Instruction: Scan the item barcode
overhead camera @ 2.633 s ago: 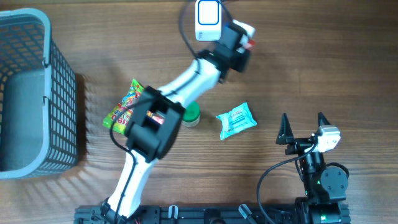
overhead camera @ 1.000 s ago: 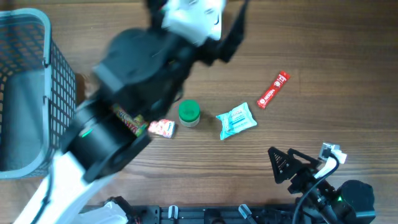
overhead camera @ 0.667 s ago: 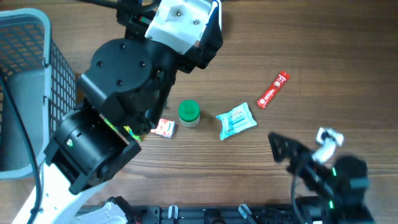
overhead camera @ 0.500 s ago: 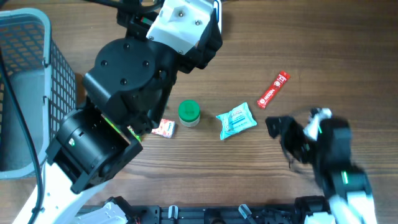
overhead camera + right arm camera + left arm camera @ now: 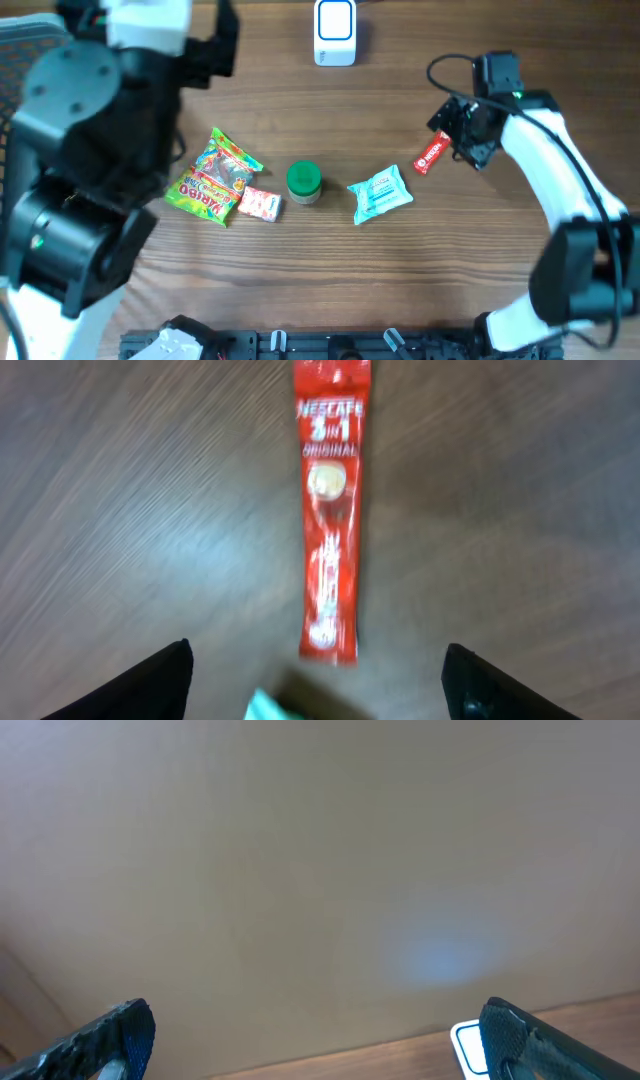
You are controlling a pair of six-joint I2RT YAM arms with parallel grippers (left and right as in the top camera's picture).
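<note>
Fingers (image 5: 160, 682) of right gripper (image 5: 318, 650): spread apart, gripping nothing. Red coffee sachet (image 5: 328, 510) lengthwise in the gap between and ahead of them, untouched, flat on table (image 5: 420, 260), right of teal packet (image 5: 380, 193). Left gripper (image 5: 312, 1015) fingers (image 5: 112, 1038): wide apart, empty, raised at far left. Scanner (image 5: 334, 32) at far edge, centre.

Overhead, the blurred left arm (image 5: 90, 170) hides all but a rim of the grey mesh basket (image 5: 25, 25) at the counter's left edge. The left wrist view's lower edge cuts off the white scanner (image 5: 468, 1048). Small print on the red coffee sachet (image 5: 328, 520) is smeared; the teal packet (image 5: 272, 707) shows only a corner.
</note>
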